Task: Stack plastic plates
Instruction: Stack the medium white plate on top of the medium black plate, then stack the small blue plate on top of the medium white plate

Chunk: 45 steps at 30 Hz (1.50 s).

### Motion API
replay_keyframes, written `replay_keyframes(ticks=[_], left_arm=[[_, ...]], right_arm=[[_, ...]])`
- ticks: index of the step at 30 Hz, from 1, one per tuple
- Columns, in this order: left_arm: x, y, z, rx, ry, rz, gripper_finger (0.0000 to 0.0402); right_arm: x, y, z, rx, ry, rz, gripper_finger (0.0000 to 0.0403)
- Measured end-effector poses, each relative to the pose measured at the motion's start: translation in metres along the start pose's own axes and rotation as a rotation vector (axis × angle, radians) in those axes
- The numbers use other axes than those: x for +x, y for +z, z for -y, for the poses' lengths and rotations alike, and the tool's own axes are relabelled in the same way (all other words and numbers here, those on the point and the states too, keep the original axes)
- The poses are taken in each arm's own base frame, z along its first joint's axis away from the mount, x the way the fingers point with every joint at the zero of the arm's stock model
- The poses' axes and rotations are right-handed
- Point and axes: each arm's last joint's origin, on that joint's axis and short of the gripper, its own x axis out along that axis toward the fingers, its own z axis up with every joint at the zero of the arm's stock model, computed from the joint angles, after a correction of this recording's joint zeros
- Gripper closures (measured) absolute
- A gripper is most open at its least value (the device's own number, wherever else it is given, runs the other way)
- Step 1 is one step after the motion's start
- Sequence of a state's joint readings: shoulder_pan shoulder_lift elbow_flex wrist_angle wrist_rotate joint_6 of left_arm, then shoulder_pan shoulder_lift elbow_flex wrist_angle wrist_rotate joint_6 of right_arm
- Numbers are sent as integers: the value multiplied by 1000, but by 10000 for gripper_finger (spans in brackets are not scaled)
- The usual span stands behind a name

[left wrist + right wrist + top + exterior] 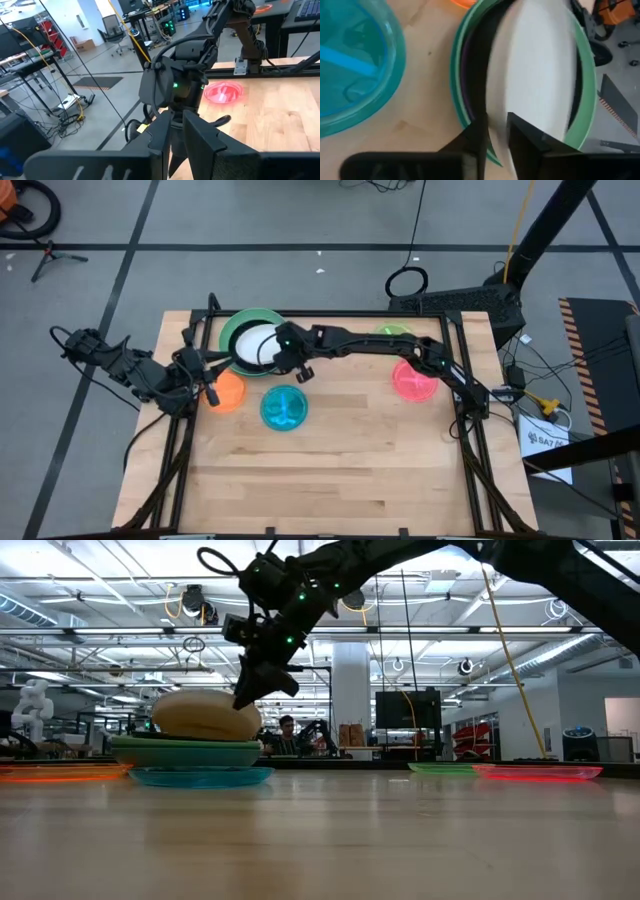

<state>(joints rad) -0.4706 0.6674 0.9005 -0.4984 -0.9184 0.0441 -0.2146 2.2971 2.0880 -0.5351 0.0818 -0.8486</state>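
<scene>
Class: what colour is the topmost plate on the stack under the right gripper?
White plate; high view shows it best.

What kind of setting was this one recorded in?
Probably a robotics lab or workshop: a wooden table on grey taped flooring, exposed ceiling pipes and lights in a big open hall, and further workbenches with monitors and office chairs.

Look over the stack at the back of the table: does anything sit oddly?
Yes. The white plate on top of the green plate stack is tilted, its underside visible in the low view, with a dark plate showing beneath it. The right gripper is at its rim. The left gripper waits by the orange plate.
</scene>
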Motion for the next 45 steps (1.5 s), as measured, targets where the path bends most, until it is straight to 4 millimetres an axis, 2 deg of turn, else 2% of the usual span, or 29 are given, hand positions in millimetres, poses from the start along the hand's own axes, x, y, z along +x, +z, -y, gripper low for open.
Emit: replay_keyframes(ticks=[7,15,20,23,27,30,35,38,45], left_arm=[[0,0,0,-1,0,0,343],[0,-4,0,-15,-1,-26,343],[0,-12,0,-43,3,-83,344],[0,-18,0,-67,9,-128,343],[1,-25,3,-101,23,-185,344],[5,-29,8,-105,36,-228,344],[15,-33,22,-98,53,-282,344],[25,-37,35,-83,30,-336,344],[51,-54,76,25,-83,-508,344]], right_arm=[[-5,0,4,68,-49,-30,284],[-23,3,9,174,-49,-25,281],[-56,2,12,282,-4,-66,288],[-72,-2,7,344,76,-93,293],[-87,-14,-8,419,174,-96,302],[-96,-25,-28,457,163,-68,309],[-103,-43,-62,560,84,83,316],[-109,-51,-80,625,69,135,316],[-102,-57,-116,733,82,230,316]])
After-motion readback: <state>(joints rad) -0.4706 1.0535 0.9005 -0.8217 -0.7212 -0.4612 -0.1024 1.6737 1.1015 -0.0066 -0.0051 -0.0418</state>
